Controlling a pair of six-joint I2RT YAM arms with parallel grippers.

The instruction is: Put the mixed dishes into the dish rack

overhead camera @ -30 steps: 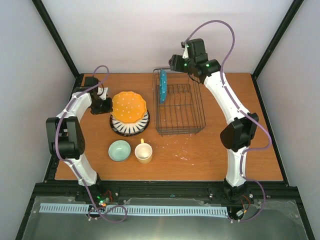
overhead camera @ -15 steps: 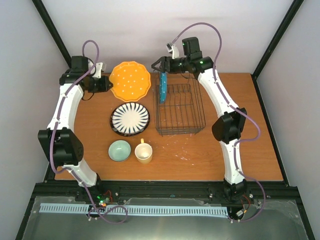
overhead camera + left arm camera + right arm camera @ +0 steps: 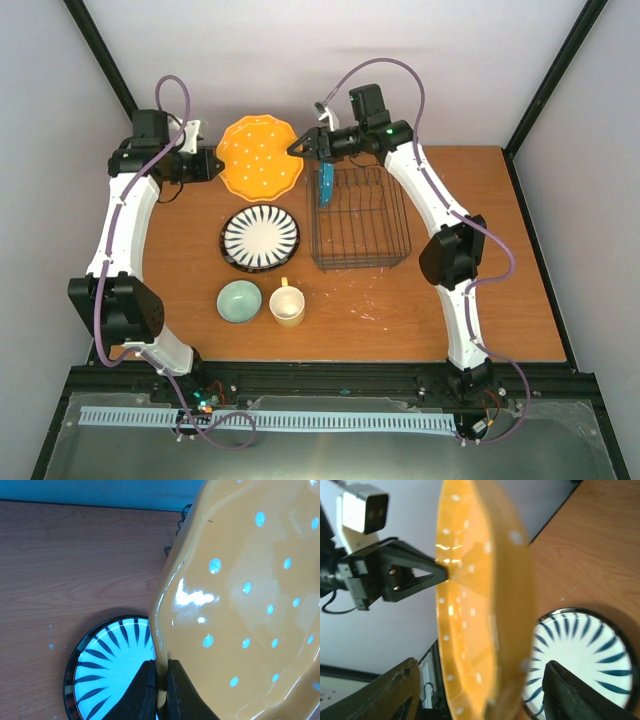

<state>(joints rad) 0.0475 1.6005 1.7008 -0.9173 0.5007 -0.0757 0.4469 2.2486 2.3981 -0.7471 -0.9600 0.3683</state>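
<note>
My left gripper [image 3: 212,165] is shut on the rim of the yellow-orange dotted plate [image 3: 260,158] and holds it up in the air at the back, left of the wire dish rack [image 3: 357,218]; the pinch shows in the left wrist view [image 3: 161,690]. My right gripper [image 3: 303,146] is open, its jaws standing either side of the plate's right edge [image 3: 485,630] and starting to close. The teal plate [image 3: 326,183] stands on edge in the rack's left end. The striped plate [image 3: 260,239] lies flat on the table, with the mint bowl [image 3: 239,301] and cream mug [image 3: 288,305] in front.
The wooden table [image 3: 426,311] ends at black frame rails on the left, right and front, and at the wall at the back. The back wall is close behind the raised plate. The right arm's links reach over the rack's right side.
The left gripper has lifted the yellow-orange plate off the striped plate and carried it up and back. The right gripper has swung left from above the rack to the plate's right edge.
</note>
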